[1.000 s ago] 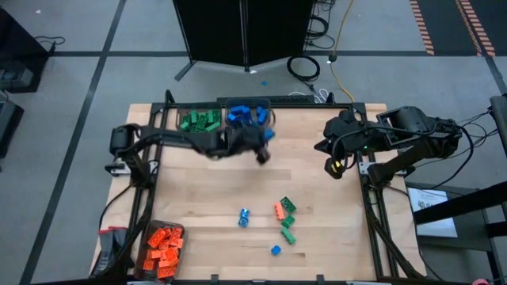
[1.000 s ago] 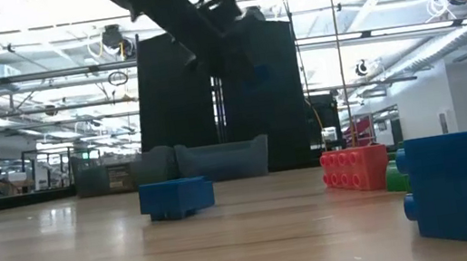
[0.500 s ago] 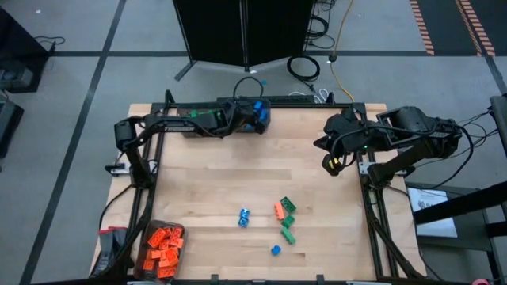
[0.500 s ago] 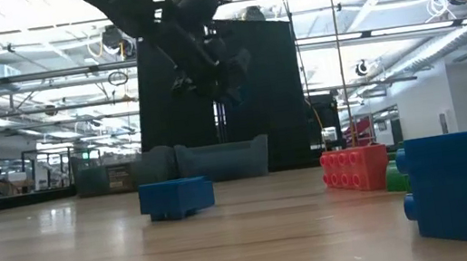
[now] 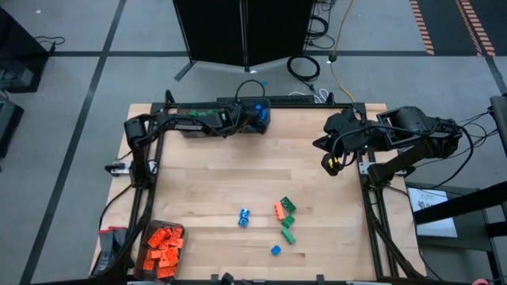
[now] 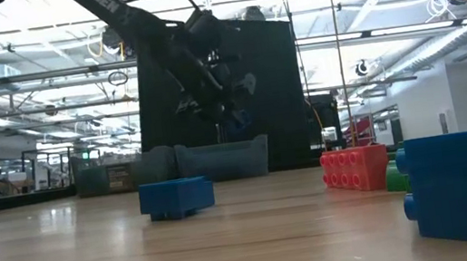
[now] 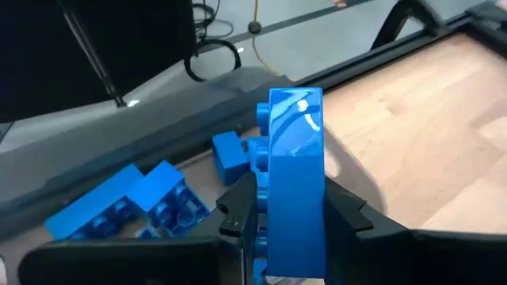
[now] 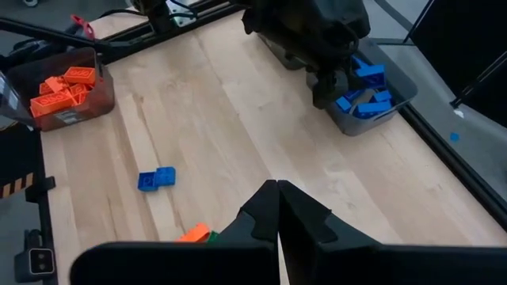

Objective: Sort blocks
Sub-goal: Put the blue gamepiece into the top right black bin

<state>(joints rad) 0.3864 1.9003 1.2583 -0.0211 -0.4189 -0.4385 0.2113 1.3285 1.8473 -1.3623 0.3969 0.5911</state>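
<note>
- Down at the near edge of the worktop [image 5: 214, 190], around 6 o'clock, a handful of loose blocks [image 5: 281, 222] waits to be sorted: a couple of blue ones, an orange one and a few green ones bunched just right of centre.
- Over at 7 o'clock sits the bin of orange blocks [image 5: 162, 247], looking pretty full.
- Out at 3 o'clock the right gripper [image 5: 333, 165] hangs by the worktop's edge with its fingers pinched fully together, nothing in them. Just waiting, I'd say.
- Up at 12 o'clock is where the action is: the left gripper [image 7: 289, 214] is over the blue bin [image 5: 252, 117], with the green bin [image 5: 198, 119] right beside it at 11 o'clock.
- Its fingers are only a little apart, clamped on the studded face and underside of a blue block [image 7: 295, 182] that stands upright between them, studs facing sideways.
- My read: this is the drop-off step for that blue block. Next move just needs the fingers to spread so it falls in with the other blue ones, then a trip back to the loose bunch at 6 o'clock.
</note>
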